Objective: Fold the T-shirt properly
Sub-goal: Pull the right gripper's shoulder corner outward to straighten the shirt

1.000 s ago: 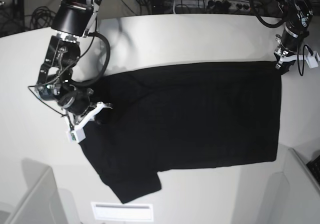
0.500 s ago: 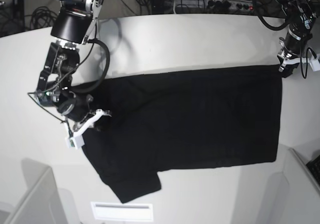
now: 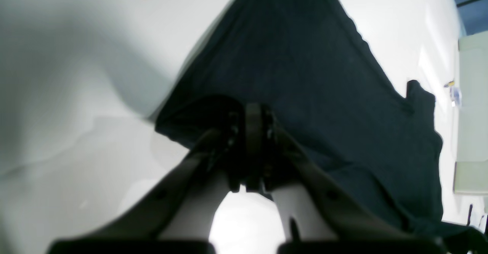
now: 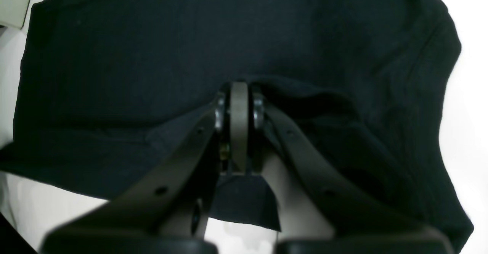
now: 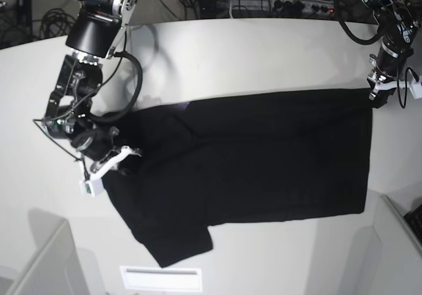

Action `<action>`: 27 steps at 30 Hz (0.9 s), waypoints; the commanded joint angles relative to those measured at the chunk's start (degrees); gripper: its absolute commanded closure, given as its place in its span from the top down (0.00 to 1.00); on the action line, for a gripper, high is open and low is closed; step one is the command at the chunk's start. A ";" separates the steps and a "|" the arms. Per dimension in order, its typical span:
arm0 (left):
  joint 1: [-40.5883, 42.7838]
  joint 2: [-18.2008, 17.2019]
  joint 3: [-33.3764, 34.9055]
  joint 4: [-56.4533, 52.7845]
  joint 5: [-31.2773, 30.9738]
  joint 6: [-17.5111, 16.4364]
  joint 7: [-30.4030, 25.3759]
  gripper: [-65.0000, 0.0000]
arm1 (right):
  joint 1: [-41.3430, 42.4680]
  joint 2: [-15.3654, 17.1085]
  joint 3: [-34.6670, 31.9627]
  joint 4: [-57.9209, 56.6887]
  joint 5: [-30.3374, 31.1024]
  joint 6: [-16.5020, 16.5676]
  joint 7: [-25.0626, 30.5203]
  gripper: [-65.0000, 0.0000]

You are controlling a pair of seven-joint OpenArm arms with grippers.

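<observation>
While both arms grip: cloth pinched at two far-apart spots, view by view below.

Left wrist view: left gripper (image 3: 253, 122) fingers clenched on a corner of the T-shirt (image 3: 305, 74); black cloth bunched round the tips, rest of the shirt runs away from them across the white surface (image 3: 68, 94). Short sleeve shows at the shirt's far side. Plain side up, no print seen.

Right wrist view: right gripper (image 4: 238, 105) fingers clenched on a raised fold of the T-shirt (image 4: 152, 48), w/ ridges of cloth fanning out from the pinch. Bare surface (image 4: 472, 94) just past the shirt's edge.

Base view: T-shirt (image 5: 264, 156) lies spread flat across the mid surface (image 5: 231, 51), roughly rectangular, one sleeve poking out toward the near edge. Right gripper (image 5: 117, 158) at the shirt's sleeve/shoulder end, on the cloth. Left gripper (image 5: 377, 92) at the opposite end's far corner, touching the hem. White card or label (image 5: 160, 278) sits near the sleeve, off the shirt.

Step in hand (judged): first fold, far edge held at both ends.

Next move calls for: opening both grippers and letting go of the cloth, leaving it lying where it is.

Risk: uneven pull could drag the whole shirt.
</observation>
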 commanded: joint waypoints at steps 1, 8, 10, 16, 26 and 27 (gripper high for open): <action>-0.57 -0.85 -0.04 0.76 -0.96 -0.31 -1.07 0.00 | 1.96 0.25 -0.16 0.69 0.87 0.58 1.44 0.00; -1.27 -0.85 0.04 0.50 -0.96 -0.23 -1.07 0.00 | 2.84 0.25 -0.24 -4.50 0.87 0.58 3.46 0.00; -1.80 -0.85 0.04 -0.29 -0.96 1.45 -1.07 0.00 | 2.84 0.33 -0.24 -5.46 0.87 0.58 3.99 0.00; -2.50 -0.94 0.13 -2.84 -0.96 3.12 -1.07 0.00 | 2.93 0.25 -0.24 -5.99 0.87 0.58 4.25 0.00; -4.08 -0.94 0.13 -3.45 -0.96 3.12 -1.07 0.00 | 2.93 0.51 -0.24 -5.99 0.87 0.58 3.99 0.00; -4.08 -0.94 0.13 -3.45 -0.96 3.12 -1.07 0.00 | 2.93 0.51 -0.24 -6.08 0.87 0.58 3.99 0.00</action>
